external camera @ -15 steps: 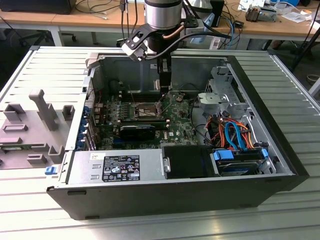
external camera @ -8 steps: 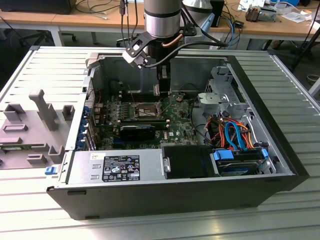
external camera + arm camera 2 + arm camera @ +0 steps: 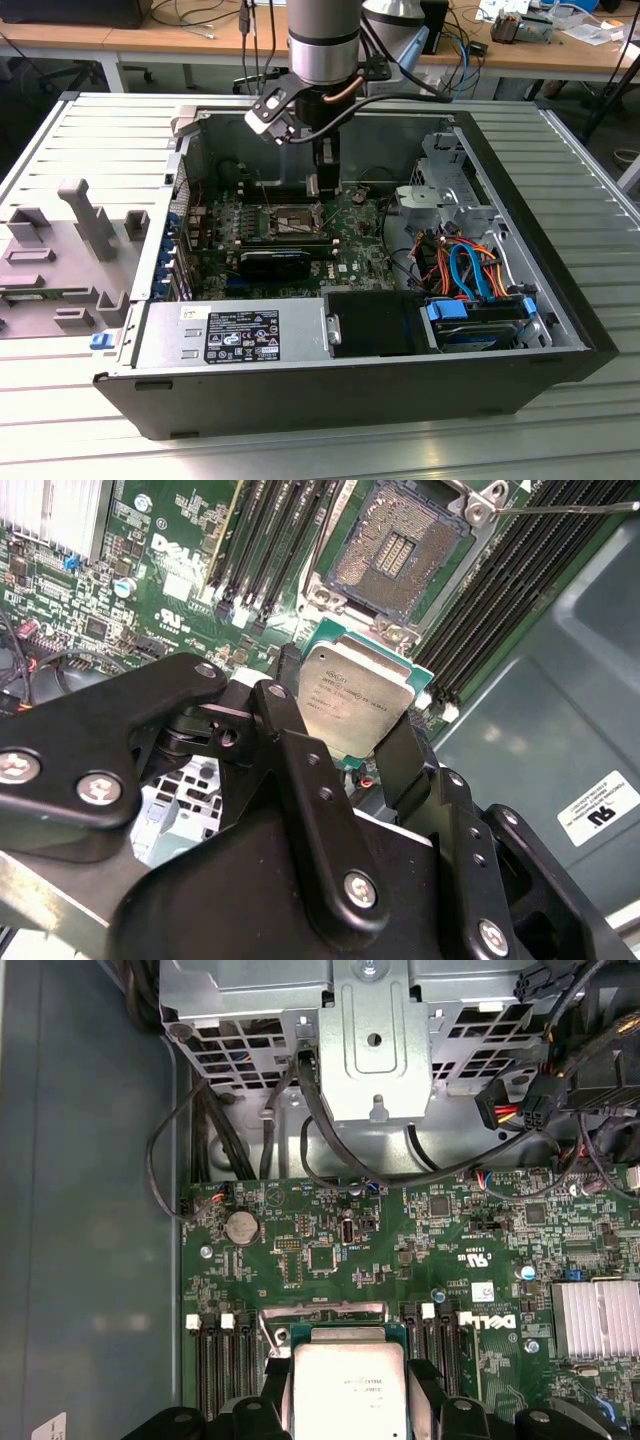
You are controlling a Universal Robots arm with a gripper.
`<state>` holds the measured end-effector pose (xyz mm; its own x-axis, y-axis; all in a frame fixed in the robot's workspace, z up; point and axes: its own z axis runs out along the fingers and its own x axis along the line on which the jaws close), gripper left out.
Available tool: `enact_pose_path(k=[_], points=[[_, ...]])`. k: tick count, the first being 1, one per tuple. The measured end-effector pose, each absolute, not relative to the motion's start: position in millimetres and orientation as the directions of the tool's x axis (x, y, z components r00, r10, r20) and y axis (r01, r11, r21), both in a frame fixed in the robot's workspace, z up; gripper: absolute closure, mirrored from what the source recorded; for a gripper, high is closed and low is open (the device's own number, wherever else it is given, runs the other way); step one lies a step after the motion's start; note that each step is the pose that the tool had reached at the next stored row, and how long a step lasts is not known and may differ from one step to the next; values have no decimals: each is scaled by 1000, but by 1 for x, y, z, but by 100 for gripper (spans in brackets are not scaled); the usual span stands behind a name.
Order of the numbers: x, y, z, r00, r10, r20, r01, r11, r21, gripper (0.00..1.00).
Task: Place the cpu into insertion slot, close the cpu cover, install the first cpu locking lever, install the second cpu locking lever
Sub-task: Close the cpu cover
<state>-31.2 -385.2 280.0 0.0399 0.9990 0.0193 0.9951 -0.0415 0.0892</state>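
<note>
The end effector (image 3: 350, 718) is clamped on the cpu (image 3: 355, 700). One black finger (image 3: 290, 685) presses one edge of the chip and its partner presses the opposite edge, and the dull metal top faces the camera in the second wrist view. The first wrist view shows the same grip, with the chip level between the two fingers above the green motherboard (image 3: 330, 1230).

The insertion slot (image 3: 395, 555) lies open and bare, showing its contact field and dark centre. It sits just past the chip's far edge, so the chip is beside the slot rather than over it and hangs clear of the board. The chip is square, so it has no long axis to line up. Its edges look roughly parallel to the slot's rim.

A thin locking lever (image 3: 560, 508) stands away from the slot's corner. Long black memory slots (image 3: 270, 540) run along either side. I cannot tell how the cpu cover is standing.

In the exterior view the end effector (image 3: 322, 188) hangs inside the open computer case (image 3: 540, 370), just to the exterior view's right of the insertion slot (image 3: 290, 222). The case rests on the ribbed tabletop (image 3: 560, 440).
</note>
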Motion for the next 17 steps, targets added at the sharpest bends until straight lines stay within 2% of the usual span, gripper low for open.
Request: enact_pose_path(k=[17], points=[[-38, -385, 270, 40, 999, 19, 995, -41, 89, 45]])
